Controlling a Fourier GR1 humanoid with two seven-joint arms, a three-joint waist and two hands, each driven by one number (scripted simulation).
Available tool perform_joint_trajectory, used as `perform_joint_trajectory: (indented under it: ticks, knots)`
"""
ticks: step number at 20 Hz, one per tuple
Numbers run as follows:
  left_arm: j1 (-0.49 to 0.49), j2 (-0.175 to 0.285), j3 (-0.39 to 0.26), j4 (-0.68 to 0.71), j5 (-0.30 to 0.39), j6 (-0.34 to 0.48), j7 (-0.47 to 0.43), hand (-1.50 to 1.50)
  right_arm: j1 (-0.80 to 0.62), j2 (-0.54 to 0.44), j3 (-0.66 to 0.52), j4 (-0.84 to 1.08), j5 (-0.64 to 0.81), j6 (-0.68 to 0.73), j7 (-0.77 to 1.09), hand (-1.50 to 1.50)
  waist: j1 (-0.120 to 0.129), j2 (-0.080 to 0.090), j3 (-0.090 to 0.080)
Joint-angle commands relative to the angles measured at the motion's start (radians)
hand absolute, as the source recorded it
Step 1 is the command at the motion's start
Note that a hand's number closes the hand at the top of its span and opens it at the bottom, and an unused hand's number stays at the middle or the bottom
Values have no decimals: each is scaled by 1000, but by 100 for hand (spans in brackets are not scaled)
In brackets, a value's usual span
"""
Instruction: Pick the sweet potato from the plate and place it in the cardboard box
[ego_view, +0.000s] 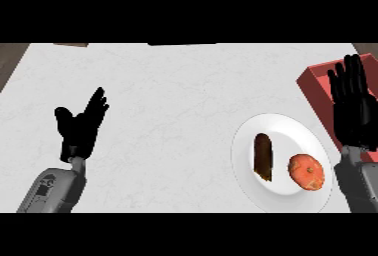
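Note:
A dark brown sweet potato (263, 156) lies lengthwise on the left part of a white plate (284, 125) at the lower right of the counter. A reddish-brown box (316, 87) stands at the right edge, just beyond the plate. My right hand (356, 107) is open with straight fingers, hanging over the box and the plate's right rim, apart from the sweet potato. My left hand (80, 125) is open at the left, fingers up, far from the plate.
An orange round fruit or vegetable (307, 171) shares the plate, to the right of the sweet potato. The white marble counter (170, 90) spreads wide between my hands. Dark edges show at the counter's far corners.

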Motion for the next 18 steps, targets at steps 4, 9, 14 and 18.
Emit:
perform_joint_trajectory:
  ticks: [4,9,14,18]
  knots:
    - [6,54,58,-99,53,-38,47,0,3,-163,179,-65,240,-32,252,-150,42,-27,-13]
    - [95,87,114,-138,128,-99,18,0,33,-290,192,-139,592,-252,184,-150,34,-39,-14]
    - [170,139,159,-231,193,-166,50,0,121,-280,403,-383,801,-224,281,-150,34,-31,-11]
    - [162,120,157,-202,181,-152,41,0,129,-383,507,-497,906,-20,530,-150,14,-31,-15]
